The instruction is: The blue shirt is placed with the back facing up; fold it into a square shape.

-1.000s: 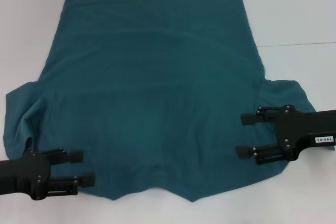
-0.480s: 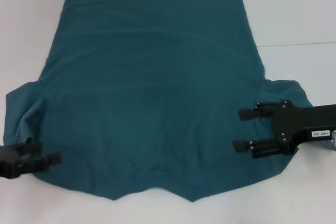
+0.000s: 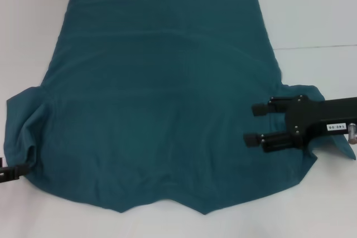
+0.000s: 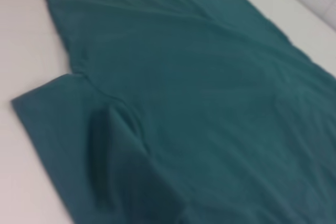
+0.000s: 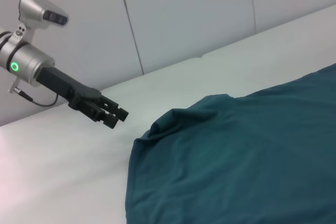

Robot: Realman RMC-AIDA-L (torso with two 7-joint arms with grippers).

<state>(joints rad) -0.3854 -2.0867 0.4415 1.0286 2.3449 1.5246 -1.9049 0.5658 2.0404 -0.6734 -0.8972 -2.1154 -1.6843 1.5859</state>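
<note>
The blue shirt point(image 3: 162, 98) lies spread flat on the white table, hem at the far end and neckline toward me. Its left sleeve point(image 4: 63, 129) is rumpled with a raised fold. My right gripper point(image 3: 255, 123) hovers open over the shirt's right side by the right sleeve point(image 3: 304, 96), with nothing between its fingers. My left gripper point(image 3: 17, 170) is just off the left sleeve's edge, almost out of the head view. In the right wrist view the left gripper point(image 5: 116, 115) hangs above bare table beside the sleeve, its fingers slightly apart and holding nothing.
The white table point(image 3: 312, 20) surrounds the shirt, with a seam line point(image 3: 318, 47) on the right. A pale panelled wall point(image 5: 184, 19) stands behind the table's left side.
My left arm has pulled back to the left, off the shirt and nearly out of the head view. My right gripper has shifted slightly left and up over the sleeve area.
</note>
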